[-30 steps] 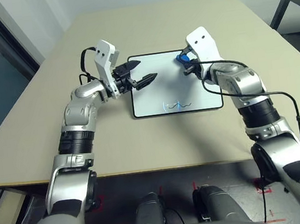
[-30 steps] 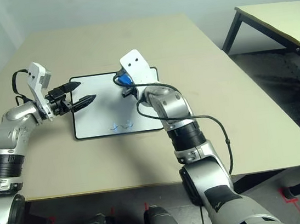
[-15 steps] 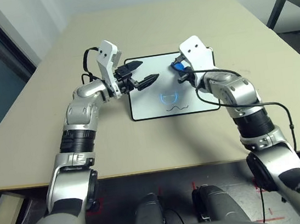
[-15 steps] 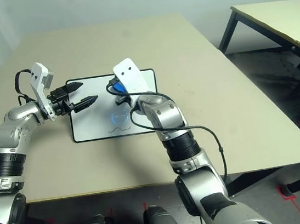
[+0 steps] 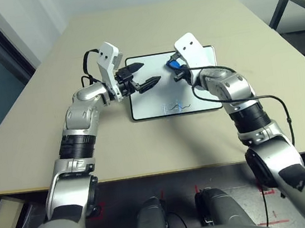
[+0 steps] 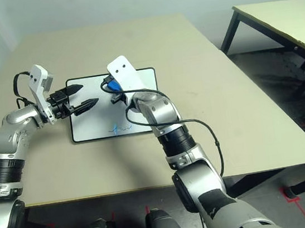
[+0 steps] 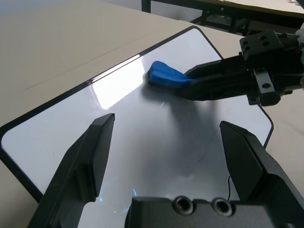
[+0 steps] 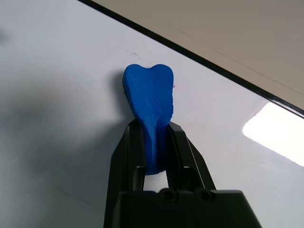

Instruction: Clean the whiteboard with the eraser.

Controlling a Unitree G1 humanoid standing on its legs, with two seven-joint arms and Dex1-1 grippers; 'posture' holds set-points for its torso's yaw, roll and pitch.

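The whiteboard (image 5: 156, 99) lies flat mid-table, with a dark squiggle (image 5: 175, 107) near its near edge; the right gripper (image 8: 156, 156) has its jaws clamped tight on the blue eraser (image 8: 149, 102), whose tip presses the far half of the board. The left gripper (image 7: 168, 156) hovers over the board's left part, jaws spread wide and holding nothing. To do this well, I'd draw the eraser toward the near edge with steady downward pressure, keeping it flat enough to sweep the whole squiggle; the idle left arm could usefully pin the frame so the board doesn't slide.
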